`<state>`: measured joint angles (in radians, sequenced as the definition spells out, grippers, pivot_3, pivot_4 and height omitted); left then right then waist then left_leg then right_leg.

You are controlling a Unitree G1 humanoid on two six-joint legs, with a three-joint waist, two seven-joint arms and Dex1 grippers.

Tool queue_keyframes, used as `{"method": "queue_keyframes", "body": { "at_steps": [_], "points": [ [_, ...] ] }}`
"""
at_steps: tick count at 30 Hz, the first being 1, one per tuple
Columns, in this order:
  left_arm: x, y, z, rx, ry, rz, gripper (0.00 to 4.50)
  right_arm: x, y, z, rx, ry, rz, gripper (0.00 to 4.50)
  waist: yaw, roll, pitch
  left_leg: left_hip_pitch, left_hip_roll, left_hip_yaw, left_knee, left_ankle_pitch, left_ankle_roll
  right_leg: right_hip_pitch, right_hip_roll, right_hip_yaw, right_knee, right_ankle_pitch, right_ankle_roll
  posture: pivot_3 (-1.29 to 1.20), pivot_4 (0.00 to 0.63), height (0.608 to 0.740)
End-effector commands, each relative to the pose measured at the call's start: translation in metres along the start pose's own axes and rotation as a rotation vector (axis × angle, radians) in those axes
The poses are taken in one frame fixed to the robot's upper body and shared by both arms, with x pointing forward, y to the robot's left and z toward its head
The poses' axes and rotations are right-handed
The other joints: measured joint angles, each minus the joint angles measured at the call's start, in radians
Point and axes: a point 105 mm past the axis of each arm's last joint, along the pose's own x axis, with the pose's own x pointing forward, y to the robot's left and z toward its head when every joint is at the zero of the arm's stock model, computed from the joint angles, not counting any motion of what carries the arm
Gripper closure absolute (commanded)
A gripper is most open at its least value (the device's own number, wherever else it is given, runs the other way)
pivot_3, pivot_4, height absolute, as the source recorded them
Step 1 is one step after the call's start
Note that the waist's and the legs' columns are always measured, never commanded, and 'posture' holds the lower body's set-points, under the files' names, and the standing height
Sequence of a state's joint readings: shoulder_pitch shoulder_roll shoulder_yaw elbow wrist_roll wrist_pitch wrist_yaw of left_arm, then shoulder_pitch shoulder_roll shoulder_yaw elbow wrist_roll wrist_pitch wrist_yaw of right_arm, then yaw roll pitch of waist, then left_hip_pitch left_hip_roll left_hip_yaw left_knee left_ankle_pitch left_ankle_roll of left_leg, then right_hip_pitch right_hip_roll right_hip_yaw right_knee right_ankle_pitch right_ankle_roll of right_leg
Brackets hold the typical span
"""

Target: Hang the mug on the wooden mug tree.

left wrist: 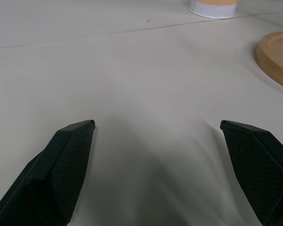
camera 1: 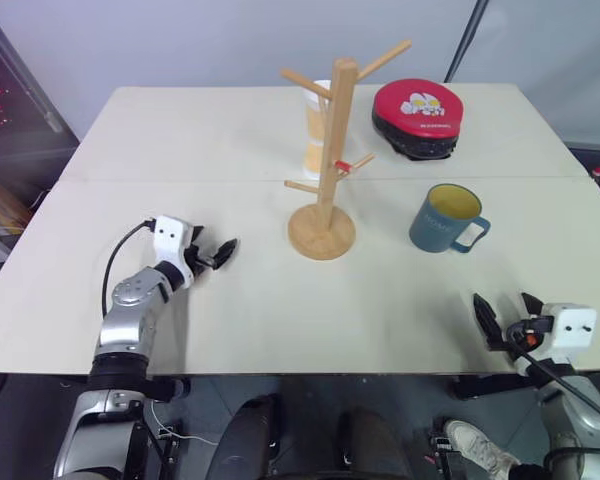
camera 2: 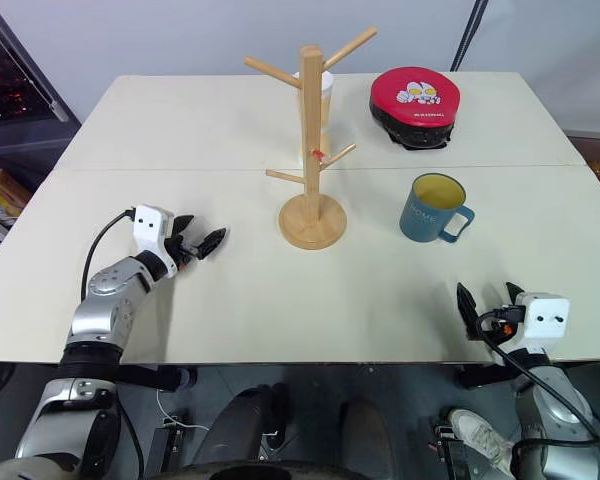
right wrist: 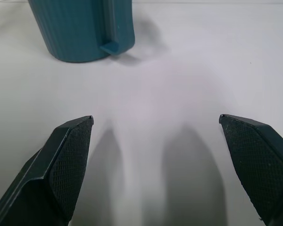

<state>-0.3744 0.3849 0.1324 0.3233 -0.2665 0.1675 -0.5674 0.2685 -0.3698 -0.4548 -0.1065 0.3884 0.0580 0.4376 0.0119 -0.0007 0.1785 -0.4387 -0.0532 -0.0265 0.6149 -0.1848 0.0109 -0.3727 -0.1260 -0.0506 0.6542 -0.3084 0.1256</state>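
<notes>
Right gripper (camera 1: 504,313): fingers apart, empty
Left gripper (camera 1: 216,256): fingers apart, empty
Mug (camera 1: 444,218): upright on table (camera 1: 180,140), beside mug tree (camera 1: 330,150)

The tall white-and-orange cup (camera 1: 317,130) stands behind the wooden mug tree (camera 1: 330,150), whose post covers part of it near the top centre of the frame. In the left wrist view only the cup's foot and an arc of the tree's base show at the upper right edge. The mug (right wrist: 82,28) is cut off at the top of the right wrist view; its lettering is out of view there.
</notes>
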Motion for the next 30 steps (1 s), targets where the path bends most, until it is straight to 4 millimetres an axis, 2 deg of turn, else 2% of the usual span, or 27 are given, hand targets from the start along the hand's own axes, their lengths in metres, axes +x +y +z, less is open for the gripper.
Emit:
{"method": "queue_keyframes", "body": {
  "at_steps": [1, 10, 13, 16, 23, 27, 30],
  "points": [
    [-0.002, -0.001, 0.011, 0.018, -0.04, -0.005, 0.0, 0.0, -0.008, 0.009, -0.02, -0.043, -0.007, 0.06, 0.0, 0.0, 0.0, 0.0, 0.0, 0.0, 0.0, 0.0, 0.0, 0.0, 0.0, 0.0, 0.0, 0.0, 0.0, 0.0, 0.15, 0.74],
    [-0.005, -0.005, 0.011, -0.004, -0.038, -0.03, 0.0, 0.003, -0.007, 0.007, -0.021, -0.054, 0.003, 0.06, 0.0, 0.0, 0.0, 0.0, 0.0, 0.0, 0.0, 0.0, 0.0, 0.0, 0.0, 0.0, 0.0, 0.0, 0.0, 0.0, 0.15, 0.74],
    [-0.008, -0.015, 0.014, -0.014, -0.06, -0.09, 0.0, 0.006, -0.003, 0.01, -0.015, -0.064, 0.015, 0.06, -0.001, 0.0, 0.0, 0.0, 0.0, 0.0, 0.0, 0.0, 0.0, 0.0, 0.0, 0.0, 0.0, 0.0, 0.0, 0.0, 0.15, 0.74],
    [-0.016, -0.034, 0.022, -0.027, -0.097, -0.204, 0.0, 0.01, 0.003, 0.014, -0.024, -0.077, 0.028, 0.06, -0.002, 0.0, 0.0, 0.0, 0.0, 0.0, 0.0, 0.0, 0.0, 0.0, 0.0, 0.0, 0.0, 0.0, 0.0, 0.0, 0.15, 0.74],
    [-0.047, -0.12, 0.028, 0.03, -0.081, -0.67, 0.0, 0.024, 0.01, 0.036, -0.032, -0.151, 0.011, 0.06, -0.001, 0.002, -0.001, 0.0, 0.0, 0.0, 0.0, 0.0, 0.0, 0.0, -0.003, 0.002, -0.001, 0.0, -0.001, 0.0, 0.15, 0.74],
    [-0.052, -0.146, 0.038, 0.043, -0.09, -0.794, 0.0, 0.031, 0.011, 0.039, -0.046, -0.165, -0.007, 0.06, 0.0, 0.002, -0.001, 0.0, 0.0, 0.0, 0.0, 0.0, 0.0, 0.0, -0.003, 0.002, -0.002, 0.0, -0.002, 0.0, 0.15, 0.74],
    [-0.051, -0.162, 0.046, 0.073, -0.111, -0.864, 0.0, 0.044, 0.013, 0.039, -0.049, -0.172, -0.015, 0.06, -0.001, 0.002, -0.001, 0.0, 0.0, 0.0, 0.0, 0.0, 0.0, 0.0, -0.002, 0.002, -0.002, 0.0, -0.001, 0.0, 0.15, 0.74]
  ]
}}
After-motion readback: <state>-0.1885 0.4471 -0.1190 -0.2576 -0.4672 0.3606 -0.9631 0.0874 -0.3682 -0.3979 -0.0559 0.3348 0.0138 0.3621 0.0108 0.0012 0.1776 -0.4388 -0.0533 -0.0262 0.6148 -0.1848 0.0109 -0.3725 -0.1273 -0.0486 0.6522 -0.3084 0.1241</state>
